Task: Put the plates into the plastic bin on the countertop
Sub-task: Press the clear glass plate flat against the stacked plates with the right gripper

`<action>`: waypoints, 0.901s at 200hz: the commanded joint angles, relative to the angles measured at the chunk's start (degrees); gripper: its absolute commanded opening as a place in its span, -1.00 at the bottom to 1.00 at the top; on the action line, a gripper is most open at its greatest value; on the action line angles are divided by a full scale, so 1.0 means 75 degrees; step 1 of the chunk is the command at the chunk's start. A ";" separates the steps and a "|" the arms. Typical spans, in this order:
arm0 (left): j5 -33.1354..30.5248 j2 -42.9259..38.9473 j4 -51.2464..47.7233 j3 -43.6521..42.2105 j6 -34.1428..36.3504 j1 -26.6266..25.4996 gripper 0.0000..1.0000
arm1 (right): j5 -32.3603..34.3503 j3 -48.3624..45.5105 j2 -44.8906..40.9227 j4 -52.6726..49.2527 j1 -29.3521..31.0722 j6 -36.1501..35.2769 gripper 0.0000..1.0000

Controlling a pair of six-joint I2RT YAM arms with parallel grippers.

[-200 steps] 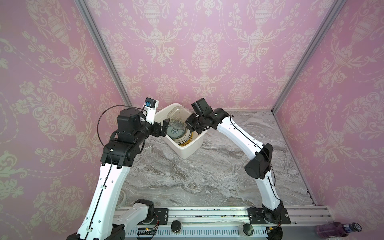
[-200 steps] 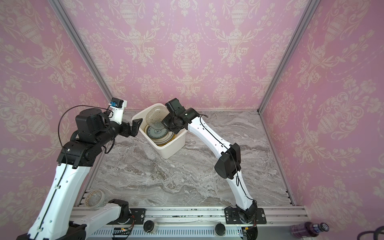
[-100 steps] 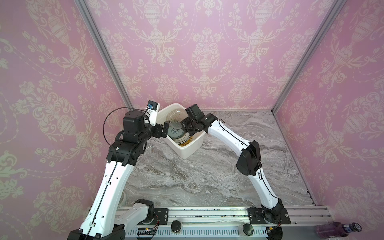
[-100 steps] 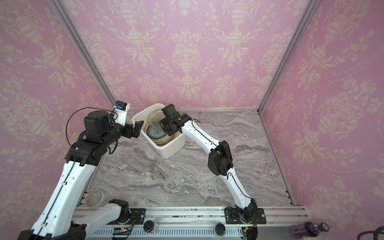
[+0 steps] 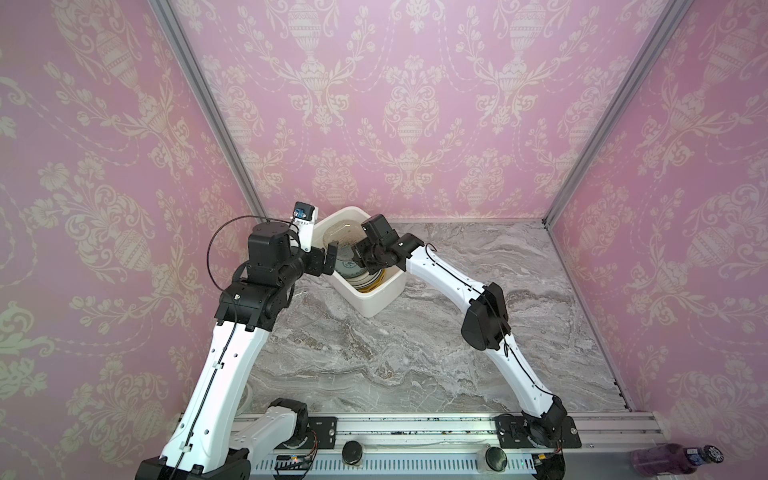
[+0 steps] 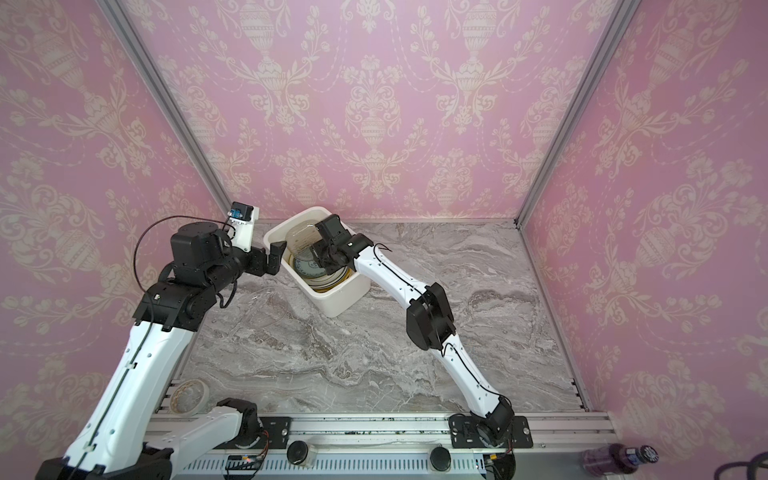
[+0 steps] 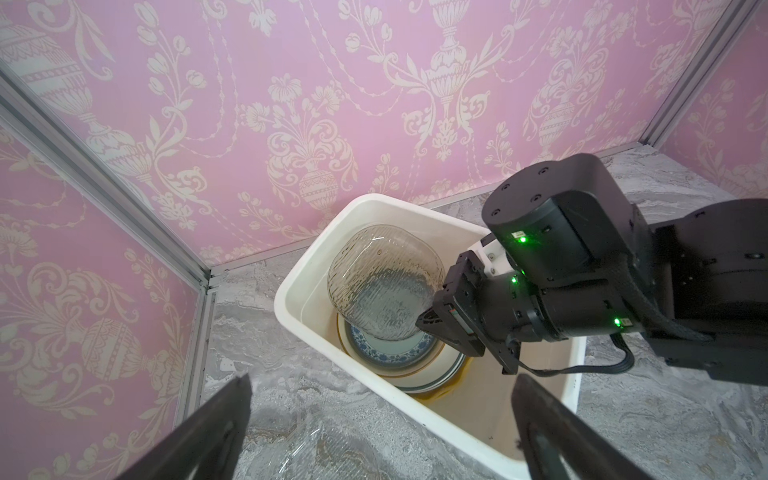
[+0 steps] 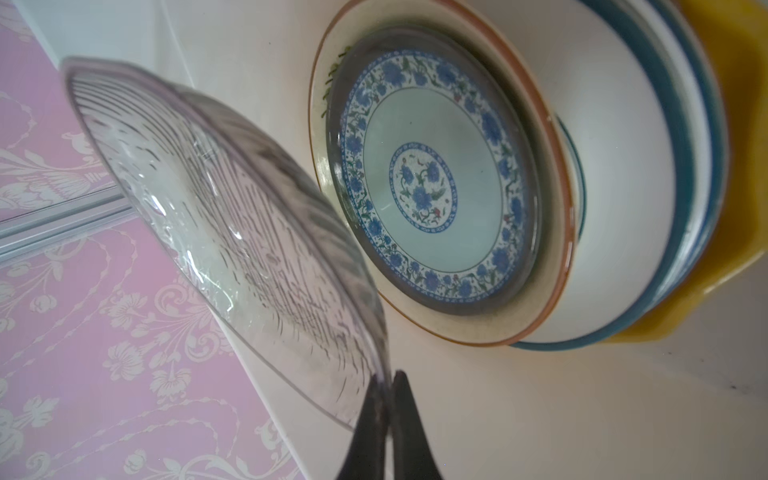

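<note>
Since the earlier frame the right arm had stretched out further and carried the right gripper [image 5: 356, 258] deeper over the plastic bin [image 5: 374, 301]. The left gripper [image 5: 329, 261] had drawn up just outside the bin.

In both top views the clear glass plate [image 6: 302, 237] stood tilted inside the bin, above the stack of plates [image 6: 320, 277]. The bin sat on the worktop [image 6: 353, 353].

In the left wrist view the right fingers [image 7: 432, 321] pinched the plate's lower rim. The left fingers [image 7: 216, 428] stood wide apart and empty, outside the bin.

In the right wrist view those right fingers [image 8: 370, 424] were shut on the thin rim, and the ribbed glass leaned over the blue-patterned plate [image 8: 424, 178] in the bin.

The glass looked stiff, slick and brittle. With its weight hanging away from the pinch, it could swivel or slip. The rim seemed the only hold, so it probably needed setting down low onto the stack.
</note>
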 commanded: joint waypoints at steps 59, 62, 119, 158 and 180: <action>-0.0305 -0.0042 -0.0039 -0.0170 -0.0172 -0.0050 0.99 | -0.0067 0.0154 0.0601 -0.0019 -0.0066 0.0059 -1.00; -0.0299 -0.0042 -0.0040 -0.0170 -0.0164 -0.0050 0.99 | -0.0060 0.0154 0.0603 -0.0021 -0.0070 0.0059 -1.00; -0.0403 -0.0087 -0.0084 -0.0175 -0.0114 -0.0050 0.99 | -0.0034 0.0167 0.0696 -0.0129 -0.0094 -0.0120 -1.00; -0.0482 -0.0087 -0.0087 -0.0158 -0.0079 -0.0050 0.99 | -0.0045 0.0154 0.0732 -0.0127 -0.0135 -0.0145 -1.00; -0.0493 -0.0106 -0.0105 -0.0168 -0.0105 -0.0050 0.99 | -0.0069 0.0125 0.0739 -0.0152 -0.0147 -0.0188 -1.00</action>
